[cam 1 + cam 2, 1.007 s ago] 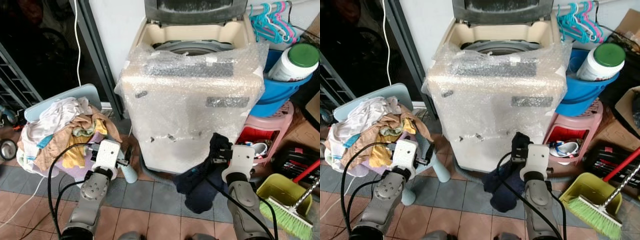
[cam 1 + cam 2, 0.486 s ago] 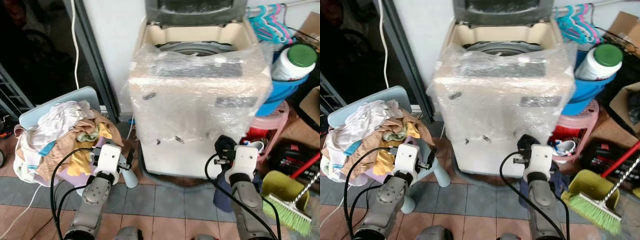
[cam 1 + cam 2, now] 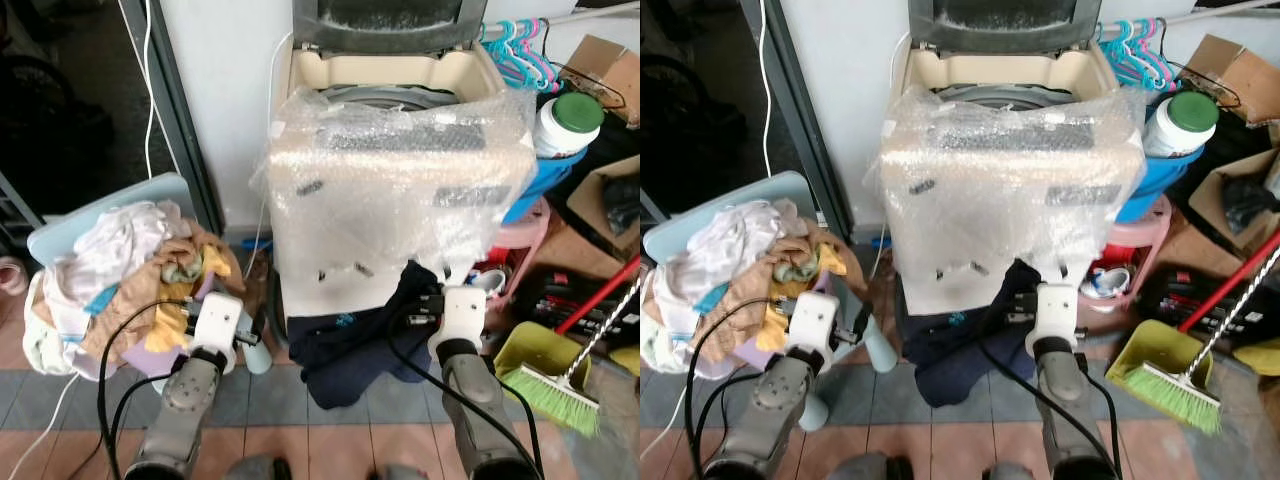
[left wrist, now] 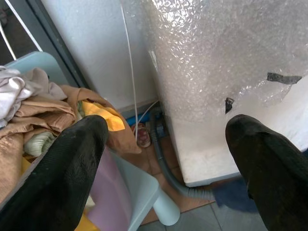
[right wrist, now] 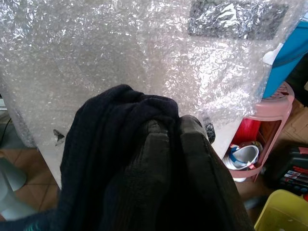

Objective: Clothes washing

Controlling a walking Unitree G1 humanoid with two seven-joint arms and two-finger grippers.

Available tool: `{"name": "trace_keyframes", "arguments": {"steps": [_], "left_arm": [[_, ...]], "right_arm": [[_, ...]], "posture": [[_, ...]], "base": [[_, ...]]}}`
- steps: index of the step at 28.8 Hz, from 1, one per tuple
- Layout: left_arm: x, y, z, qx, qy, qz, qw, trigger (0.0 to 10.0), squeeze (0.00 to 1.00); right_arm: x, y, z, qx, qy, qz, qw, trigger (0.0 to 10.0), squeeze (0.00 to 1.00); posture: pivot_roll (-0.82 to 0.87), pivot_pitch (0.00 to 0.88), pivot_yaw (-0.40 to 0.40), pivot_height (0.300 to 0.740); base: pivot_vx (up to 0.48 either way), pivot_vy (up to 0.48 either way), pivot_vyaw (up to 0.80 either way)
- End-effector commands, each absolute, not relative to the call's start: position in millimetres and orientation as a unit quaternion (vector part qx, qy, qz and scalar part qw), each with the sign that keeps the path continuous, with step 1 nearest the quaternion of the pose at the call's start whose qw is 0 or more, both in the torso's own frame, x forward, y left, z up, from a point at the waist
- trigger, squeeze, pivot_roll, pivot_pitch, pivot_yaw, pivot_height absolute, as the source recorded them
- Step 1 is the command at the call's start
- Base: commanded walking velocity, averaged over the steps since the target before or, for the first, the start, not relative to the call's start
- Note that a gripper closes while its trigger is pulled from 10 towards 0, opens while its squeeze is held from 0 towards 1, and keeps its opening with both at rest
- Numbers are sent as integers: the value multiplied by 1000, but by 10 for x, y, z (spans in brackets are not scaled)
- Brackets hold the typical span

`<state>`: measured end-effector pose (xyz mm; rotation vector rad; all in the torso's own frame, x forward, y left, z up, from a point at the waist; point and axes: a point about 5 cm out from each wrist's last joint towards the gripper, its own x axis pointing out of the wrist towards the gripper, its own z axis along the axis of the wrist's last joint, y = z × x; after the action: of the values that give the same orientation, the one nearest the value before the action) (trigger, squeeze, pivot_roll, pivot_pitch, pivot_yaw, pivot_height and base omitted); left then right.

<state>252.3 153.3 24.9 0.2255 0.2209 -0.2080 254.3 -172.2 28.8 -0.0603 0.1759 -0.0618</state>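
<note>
While the head views look down at the bubble-wrapped washing machine (image 3: 400, 190), lid up, the right pincer (image 3: 425, 305) is low against the machine's front, clamped on a dark navy garment (image 3: 345, 340) that hangs to the tiled floor (image 3: 80, 440) at the machine's base. Left pincer (image 3: 252, 322) is beside the machine, near the clothes pile (image 3: 130, 265) on a light blue chair (image 3: 100, 205). Blue bucket (image 3: 540, 175) with a green-capped white jar (image 3: 565, 122) sits on the machine's other side, over a pink stool (image 3: 530, 225); broom (image 3: 570, 385) and green dustpan (image 3: 520, 350) below that.

Left wrist: both black fingers (image 4: 62, 173) spread wide, nothing between them; machine's corner, drain hose (image 4: 171, 173) and clothes pile ahead.

Right wrist: fingers (image 5: 192, 163) pressed together, navy garment bunched over them, machine's front right behind.
</note>
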Motion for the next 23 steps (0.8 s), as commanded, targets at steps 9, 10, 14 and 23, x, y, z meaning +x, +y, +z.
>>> {"name": "trace_keyframes", "arguments": {"steps": [9,10,14,23], "left_arm": [[2580,1536,259,118,105,-101,982,10000,0],[2579,1543,255,117,106,-98,982,10000,0],[2578,1592,234,105,115,-85,984,10000,0],[2580,1600,214,107,120,-84,983,10000,0]], "right_arm": [[2615,-1760,354,-36,65,-31,997,10000,0],[2617,-1757,352,-36,65,-30,997,10000,0],[2616,-1743,347,-35,66,-28,997,10000,0],[2606,-1734,333,-34,66,-29,997,10000,0]], "posture": [[-82,0,43,740],[-82,0,43,740],[-84,0,48,740],[-89,0,53,740]], "base": [[0,0,0],[0,-240,0],[0,-285,0],[0,-304,0]]}}
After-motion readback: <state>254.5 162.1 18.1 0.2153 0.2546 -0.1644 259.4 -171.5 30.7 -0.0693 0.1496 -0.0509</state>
